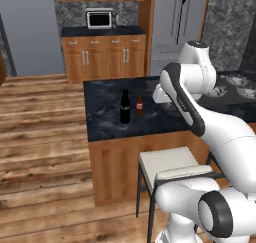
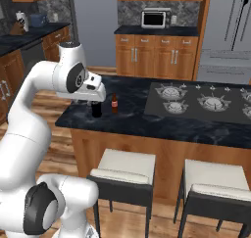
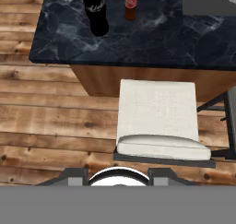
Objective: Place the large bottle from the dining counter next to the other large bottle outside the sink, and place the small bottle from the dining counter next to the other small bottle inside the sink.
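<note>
Stool (image 3: 156,121) comes first, right under the hand: a white cushioned seat on a dark frame, tucked against the wooden side of the dining surface (image 1: 105,122), with a second stool (image 2: 215,188) beside it. Anything that slips on the way out would land on that seat or on the plank floor beyond it. Gripper (image 1: 161,94) hangs short of the near edge of the dark marble top, short of both bottles and apart from them; how far the jaws stand apart I cannot tell from these pictures, and nothing is between them. Further in stand the two task items, upright and close together but not touching: the large bottle (image 1: 125,107), black, and just beside it the small bottle (image 1: 139,105), brown with a red band. That closeness is the main risk, I judge: a reach for one could brush the other with a finger or the knuckle of the hand and topple it, and a tall narrow bottle tips easily if caught high on the neck. Grabbing the wrong one first would not matter much, but mixing up their destinations would. To the right of them lies the stovetop (image 2: 201,102) set into the same surface, and at the back wall a microwave (image 2: 153,19). Labels: the large bottle carries a pale scrawl and the small one a red band with white marks, neither readable.
</note>
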Robot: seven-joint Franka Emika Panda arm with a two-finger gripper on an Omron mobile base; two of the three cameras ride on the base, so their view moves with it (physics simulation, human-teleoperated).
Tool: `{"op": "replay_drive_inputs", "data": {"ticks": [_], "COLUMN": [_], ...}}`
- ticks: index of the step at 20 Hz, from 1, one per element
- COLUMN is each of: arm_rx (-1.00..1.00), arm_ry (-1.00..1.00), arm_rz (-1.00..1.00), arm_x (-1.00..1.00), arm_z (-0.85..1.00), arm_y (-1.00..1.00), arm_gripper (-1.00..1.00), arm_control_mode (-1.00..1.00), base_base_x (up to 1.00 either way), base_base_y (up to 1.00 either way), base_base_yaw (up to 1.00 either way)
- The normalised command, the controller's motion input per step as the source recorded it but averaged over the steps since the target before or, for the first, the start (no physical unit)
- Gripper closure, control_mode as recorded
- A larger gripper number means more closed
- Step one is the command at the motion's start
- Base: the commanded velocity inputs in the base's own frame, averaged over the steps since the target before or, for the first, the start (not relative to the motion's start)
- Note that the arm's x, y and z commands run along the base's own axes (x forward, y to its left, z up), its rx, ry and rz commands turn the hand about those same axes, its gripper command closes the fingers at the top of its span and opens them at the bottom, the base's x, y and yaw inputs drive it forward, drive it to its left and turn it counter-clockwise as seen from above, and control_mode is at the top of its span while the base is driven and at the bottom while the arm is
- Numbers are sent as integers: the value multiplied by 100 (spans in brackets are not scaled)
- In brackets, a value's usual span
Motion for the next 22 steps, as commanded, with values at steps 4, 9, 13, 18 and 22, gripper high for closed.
{"op": "replay_drive_inputs", "data": {"ticks": [4,9,13,18,22], "arm_rx": [0,0,0,0,0], "arm_ry": [0,0,0,0,0], "arm_rz": [0,0,0,0,0], "arm_x": [0,0,0,0,0], "arm_z": [0,0,0,0,0], "arm_y": [0,0,0,0,0], "arm_gripper": [-100,-100,-100,-100,-100], "arm_control_mode": [100,100,100,100,100], "base_base_x": [0,33,65,71,30], "base_base_y": [0,45,100,100,86], "base_base_yaw": [0,-7,-34,-39,-51]}}
